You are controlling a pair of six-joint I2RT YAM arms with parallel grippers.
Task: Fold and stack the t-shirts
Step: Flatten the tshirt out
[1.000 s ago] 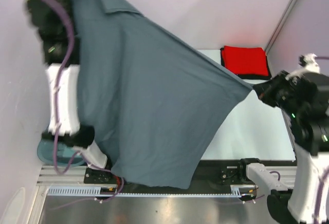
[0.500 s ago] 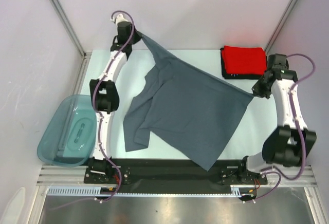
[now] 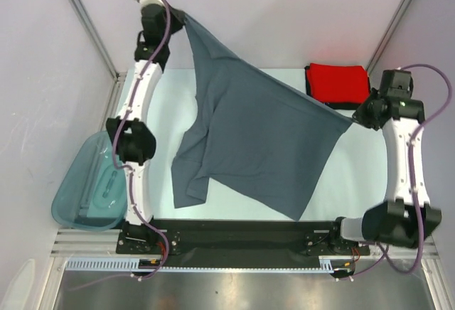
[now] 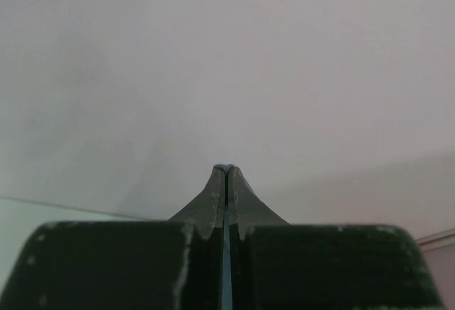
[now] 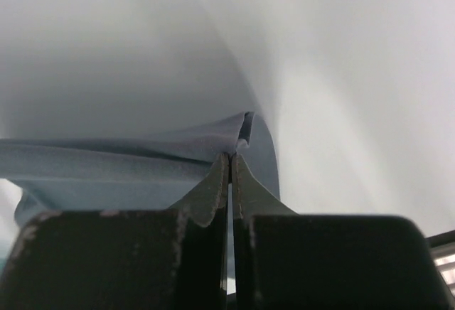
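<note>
1. Only the top view shows the whole spread. My left pincer [image 3: 179, 18] is up at the far left, and my right pincer [image 3: 353, 118] is over the right side of the table [image 3: 355, 182]. The slate blue-grey t-shirt [image 3: 256, 139] is stretched taut between them and sags toward the near edge, with one sleeve curled at the lower left.
2. My left wrist view gives none of that. It shows my two fingers pressed together with a thin sliver of blue cloth in the seam, and a pale wall [image 4: 227, 54] behind them.
3. My right wrist view shows the same tight closure, but here the cloth bunches at my fingertips and runs off to the left.
4. Both pincers are clamped on that shirt, the left on a high corner and the right on the opposite corner.
5. The red t-shirt [image 3: 338, 82] lies folded at the table's far right, on top of the black t-shirt [image 3: 350, 105], whose edge peeks out beneath it. Both are near my right pincer and are not held.
6. The teal tub [image 3: 89, 182] sits left of the table, beside my left arm.
</note>
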